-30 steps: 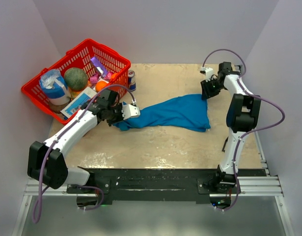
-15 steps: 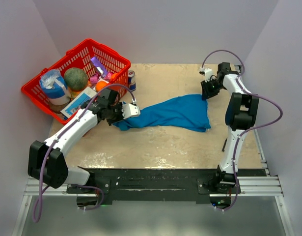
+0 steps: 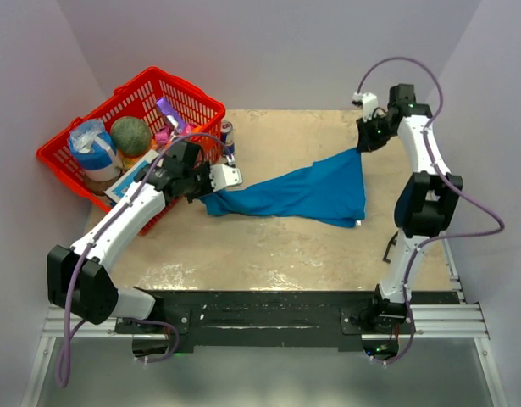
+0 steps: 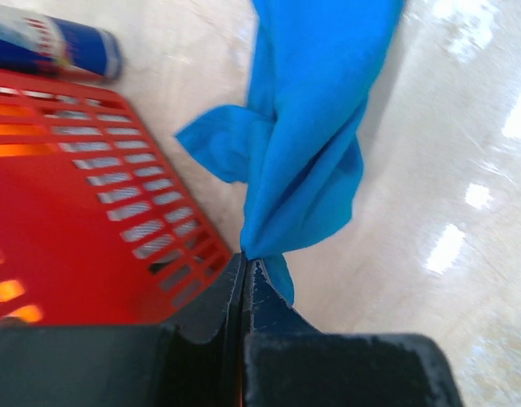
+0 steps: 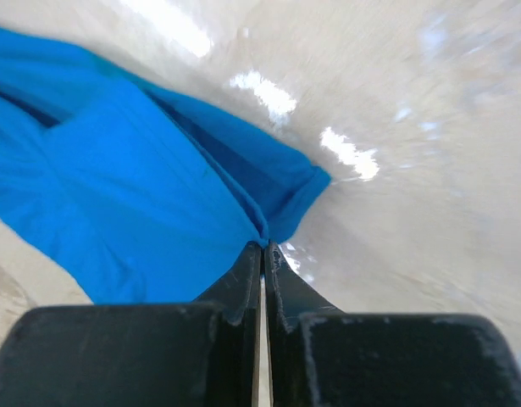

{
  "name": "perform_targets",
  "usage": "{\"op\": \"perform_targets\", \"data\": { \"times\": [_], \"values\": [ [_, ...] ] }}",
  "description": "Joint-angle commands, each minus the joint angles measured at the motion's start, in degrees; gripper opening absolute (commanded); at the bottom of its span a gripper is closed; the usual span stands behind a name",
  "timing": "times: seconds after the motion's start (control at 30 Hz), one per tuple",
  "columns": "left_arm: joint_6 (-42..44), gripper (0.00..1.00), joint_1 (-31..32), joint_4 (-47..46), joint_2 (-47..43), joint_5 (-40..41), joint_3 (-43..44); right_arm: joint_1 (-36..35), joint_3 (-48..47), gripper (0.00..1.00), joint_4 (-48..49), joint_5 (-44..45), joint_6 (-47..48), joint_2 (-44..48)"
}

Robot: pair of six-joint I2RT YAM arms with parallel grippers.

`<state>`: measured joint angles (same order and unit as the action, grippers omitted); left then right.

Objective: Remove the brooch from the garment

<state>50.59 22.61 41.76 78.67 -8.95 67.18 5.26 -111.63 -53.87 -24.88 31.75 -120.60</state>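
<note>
Pinching the blue T-shirt (image 3: 311, 191) by two ends, I am holding it stretched low over the surface (image 3: 277, 246). My left claw (image 4: 246, 259) is closed tight on a bunched corner beside the red basket (image 3: 186, 88). My right claw (image 5: 263, 248) is closed tight on the far-right corner and is lifting it. The brooch is not showing in any view. I am judging that it is hiding in a fold or on the underside, so removal is not yet done and finding it is coming first. Cloth is occupying both claws, leaving none free for plucking. A drink can (image 3: 227, 136) is sitting just beside the basket, near my left claw, crowding that end.
</note>
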Motion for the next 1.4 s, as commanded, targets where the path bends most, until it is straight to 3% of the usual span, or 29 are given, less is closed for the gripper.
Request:
{"op": "perform_targets", "data": {
  "times": [0.0,0.2,0.4,0.5,0.83,1.2,1.37],
  "values": [
    [0.4,0.00,-0.9,-6.2,1.2,-0.7,6.6,-0.2,-6.6,0.00,-3.6,2.5,0.0,11.7],
    [-8.0,0.00,-1.1,-10.0,3.9,4.3,19.1,0.6,-11.6,0.00,-2.0,8.7,-2.2,19.8],
    [-11.9,0.00,-1.0,-11.3,1.8,16.2,34.7,4.7,-4.5,0.00,18.9,11.4,-2.9,34.2],
    [-11.9,0.00,-1.0,-10.1,-0.9,15.9,40.6,5.8,-4.6,0.00,27.0,10.9,-4.2,39.5],
    [-8.8,0.00,0.0,-8.1,-14.5,7.9,39.5,6.1,-10.9,0.00,34.4,15.8,-7.1,51.7],
    [-9.6,0.00,-1.0,-7.6,-22.7,4.6,41.4,6.1,-18.2,0.00,35.1,18.4,-5.0,56.7],
    [-10.2,0.00,-1.0,-7.1,-24.9,4.0,36.6,6.1,-16.4,0.00,35.7,18.4,-5.1,56.9]
  ]
}}
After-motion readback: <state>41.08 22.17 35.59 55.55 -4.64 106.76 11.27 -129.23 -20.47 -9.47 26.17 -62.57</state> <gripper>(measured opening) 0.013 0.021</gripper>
